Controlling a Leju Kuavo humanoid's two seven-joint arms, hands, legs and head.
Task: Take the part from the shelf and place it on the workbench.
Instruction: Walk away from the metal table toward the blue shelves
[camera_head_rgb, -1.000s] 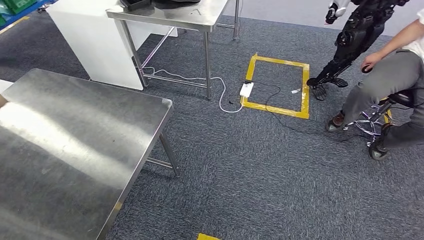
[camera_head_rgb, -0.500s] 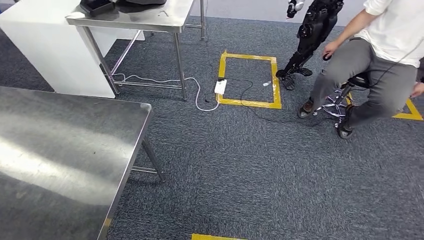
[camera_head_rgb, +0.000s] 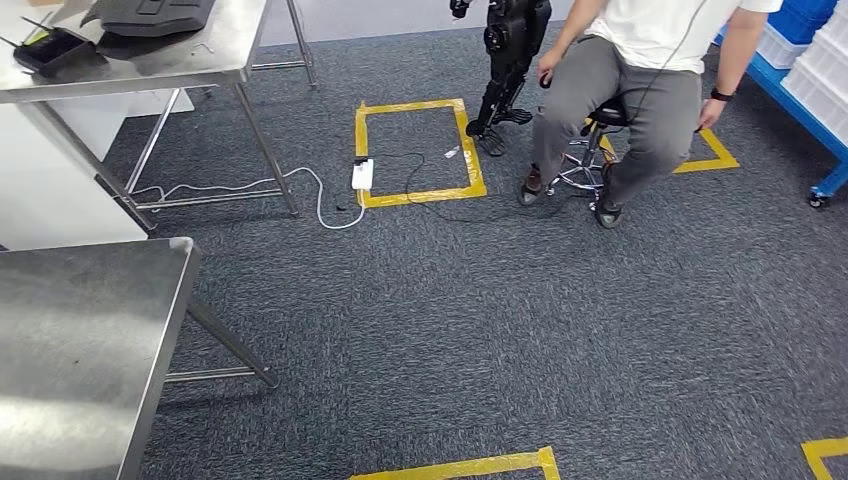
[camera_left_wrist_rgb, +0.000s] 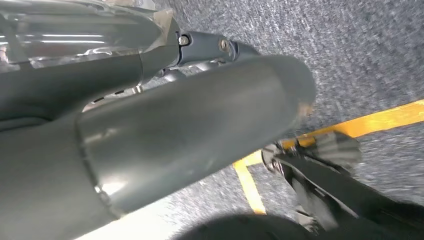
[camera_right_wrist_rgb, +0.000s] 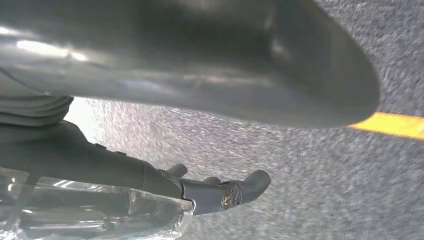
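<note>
While your head view has steel tables (camera_head_rgb: 90, 340), carpet and a seated person (camera_head_rgb: 640, 90), both wrist views show a clear-wrapped part (camera_left_wrist_rgb: 75, 32) lying along the dark fingers. Your left hand (camera_left_wrist_rgb: 165, 125) and right hand (camera_right_wrist_rgb: 150, 180) each hang open and empty; that part is your own.

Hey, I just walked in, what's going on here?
A humanoid robot stands on grey carpet with both arms hanging, its left hand and right hand low over the floor. Neither holds anything. The steel workbench is at its left, and a blue rack with white bins is far right. A person sits on a stool nearby.
</note>
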